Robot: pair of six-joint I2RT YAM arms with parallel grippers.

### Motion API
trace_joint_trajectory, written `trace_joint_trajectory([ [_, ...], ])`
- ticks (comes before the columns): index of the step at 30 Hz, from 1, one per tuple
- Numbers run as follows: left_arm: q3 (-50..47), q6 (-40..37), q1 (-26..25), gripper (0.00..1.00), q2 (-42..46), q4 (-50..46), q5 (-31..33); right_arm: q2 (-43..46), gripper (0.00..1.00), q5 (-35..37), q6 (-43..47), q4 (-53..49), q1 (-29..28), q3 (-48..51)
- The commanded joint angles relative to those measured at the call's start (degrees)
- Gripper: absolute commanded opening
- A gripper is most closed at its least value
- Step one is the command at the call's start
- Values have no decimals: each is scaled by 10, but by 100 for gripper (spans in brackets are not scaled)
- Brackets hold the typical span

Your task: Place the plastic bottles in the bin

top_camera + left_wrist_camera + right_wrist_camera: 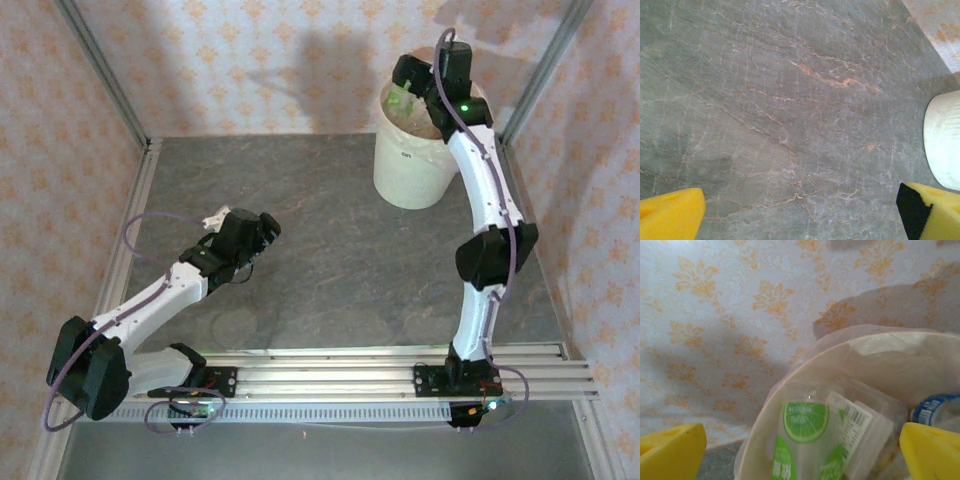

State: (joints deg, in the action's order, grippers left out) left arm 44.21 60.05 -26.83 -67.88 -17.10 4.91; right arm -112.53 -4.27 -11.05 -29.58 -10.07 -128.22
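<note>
1. The left gripper (800, 217) is seen with its jaws spread wide: one yellow fingertip (670, 217) is set at the left, the other at the right, the latter faced with a black pad (912, 210).
2. Grey, veined table (790, 100) is shown between and beyond them.
3. The white bin (946, 140) is caught at the right, standing on the table.
4. A strip of patterned wall (937, 25) is glimpsed at the far right.
</note>
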Motion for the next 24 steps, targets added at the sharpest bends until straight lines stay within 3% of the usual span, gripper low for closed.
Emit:
trace_joint_trajectory([
  [1,21,-40,6,100,16,-10,38,110,99,7,16,67,0,88],
  [4,45,-78,10,100,30,-59,110,221,99,12,31,134,0,229],
  [10,81,-133,30,100,43,-175,372,443,99,49,103,227,0,539],
  [14,40,-172,83,100,44,-144,491,561,99,164,138,240,0,716],
  [17,7,-229,121,100,20,-79,503,585,99,240,142,266,5,837],
  [19,-14,-258,141,100,-4,-36,500,574,99,251,146,278,13,894],
  [21,-33,-303,164,100,-30,21,474,547,99,241,132,312,33,943],
  [22,-24,-317,183,100,-36,21,423,531,99,221,125,337,48,968],
  [24,-45,-379,195,100,-38,102,381,494,99,187,111,392,77,1003],
])
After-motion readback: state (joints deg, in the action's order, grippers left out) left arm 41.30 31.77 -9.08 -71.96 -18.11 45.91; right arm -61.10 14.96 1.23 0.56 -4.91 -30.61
